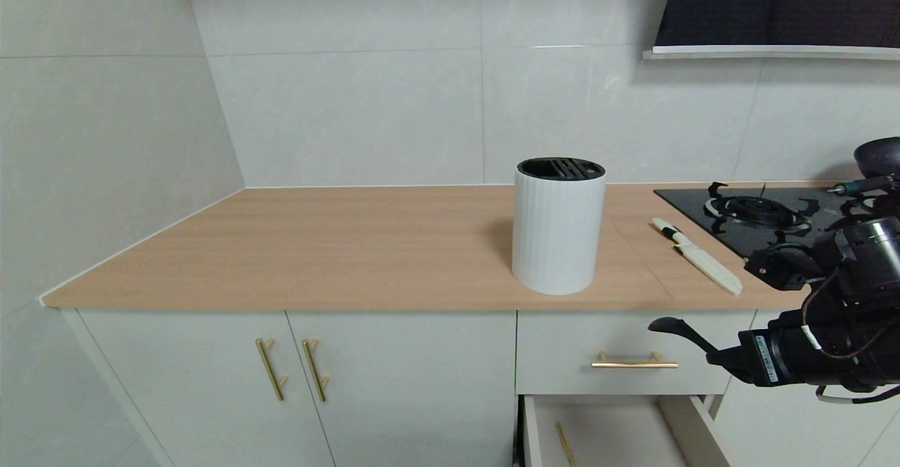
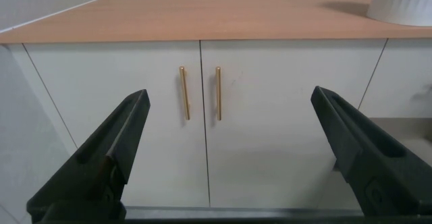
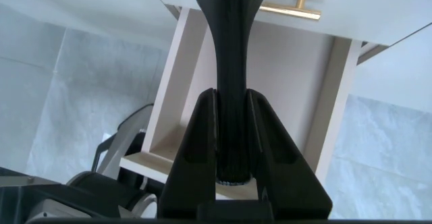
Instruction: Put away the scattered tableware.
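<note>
While the right gripper [image 1: 728, 359] stands in front of the drawers below the countertop [image 1: 316, 249], its fingers [image 3: 202, 123] are pressed together on a black handle [image 1: 675, 328]. The wide, spoon-like head and slim neck of this utensil stick out past the fingers. The other end shows between the fingers, but I cannot tell exactly what kind of tableware it is. A small white label [image 1: 763, 366] on the right arm carries print, but it is too small to read.

The left gripper [image 2: 228, 96] has its fingers wide apart and holds nothing. It faces the cabinet doors [image 2: 202, 150] under the counter, well apart from them.

On the countertop a white ribbed holder [image 1: 559, 235] stands upright, with a black slotted top. A pale knife [image 1: 696, 254] lies flat between this holder and the gas stove [image 1: 759, 210], apart from both. Its surface shows no writing that I can make out.

Below the counter, the upper drawer with a golden handle [image 1: 634, 363] is closed, and the open drawer [image 1: 529, 432] under it is pulled out. The picture edge cuts it off, so only part of its inside shows. A thin golden strip [image 1: 562, 443] lies there, and I cannot tell what it is.

A dark pot [image 1: 879, 156] on the stove is cut off at the right edge, and the range hood [image 1: 773, 3] above is cut off too.
</note>
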### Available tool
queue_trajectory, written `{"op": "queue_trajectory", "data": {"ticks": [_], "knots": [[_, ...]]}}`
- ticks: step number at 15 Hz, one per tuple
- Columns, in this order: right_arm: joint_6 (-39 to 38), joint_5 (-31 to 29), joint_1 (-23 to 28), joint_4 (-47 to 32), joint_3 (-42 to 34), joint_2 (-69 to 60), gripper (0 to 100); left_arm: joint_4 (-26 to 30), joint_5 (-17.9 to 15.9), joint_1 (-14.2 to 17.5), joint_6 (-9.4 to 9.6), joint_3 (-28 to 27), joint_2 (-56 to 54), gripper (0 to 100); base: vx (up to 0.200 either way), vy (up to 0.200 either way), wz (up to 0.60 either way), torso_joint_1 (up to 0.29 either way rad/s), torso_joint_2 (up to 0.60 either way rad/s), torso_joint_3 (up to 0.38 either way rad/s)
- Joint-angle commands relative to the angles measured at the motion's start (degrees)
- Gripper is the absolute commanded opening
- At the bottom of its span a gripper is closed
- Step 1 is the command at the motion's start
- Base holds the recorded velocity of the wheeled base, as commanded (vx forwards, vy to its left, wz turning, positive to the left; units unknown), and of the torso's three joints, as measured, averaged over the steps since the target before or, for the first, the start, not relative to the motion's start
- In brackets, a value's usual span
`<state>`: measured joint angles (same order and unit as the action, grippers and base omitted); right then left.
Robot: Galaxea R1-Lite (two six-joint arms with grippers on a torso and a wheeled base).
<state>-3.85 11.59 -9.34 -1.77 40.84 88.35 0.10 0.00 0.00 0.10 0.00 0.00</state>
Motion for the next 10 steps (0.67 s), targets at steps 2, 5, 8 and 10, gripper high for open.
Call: {"op": "queue_trajectory", "data": {"ticks": [2, 5, 8, 10], "knots": [[0.0, 0.0, -0.1, -0.1, -0.1, 0.7, 0, 0.0, 0.0, 0.0, -0.01, 0.0, 0.0, 100, 0.000, 0.000, 0.00, -0.105, 0.25, 0.141], [0.0, 0.0, -0.1, -0.1, -0.1, 0.8, 0, 0.0, 0.0, 0.0, -0.01, 0.0, 0.0, 100, 0.000, 0.000, 0.00, -0.183, 0.44, 0.250], [0.0, 0.0, -0.1, 0.0, -0.7, 0.9, 0, 0.0, 0.0, 0.0, -0.01, 0.0, 0.0, 100, 0.000, 0.000, 0.00, -0.193, 0.47, 0.277], [0.0, 0.0, -0.1, 1.1, -1.9, 1.0, 0, 0.0, 0.0, 0.0, -0.01, 0.0, 0.0, 100, 0.000, 0.000, 0.00, -0.176, 0.47, 0.283]]}}
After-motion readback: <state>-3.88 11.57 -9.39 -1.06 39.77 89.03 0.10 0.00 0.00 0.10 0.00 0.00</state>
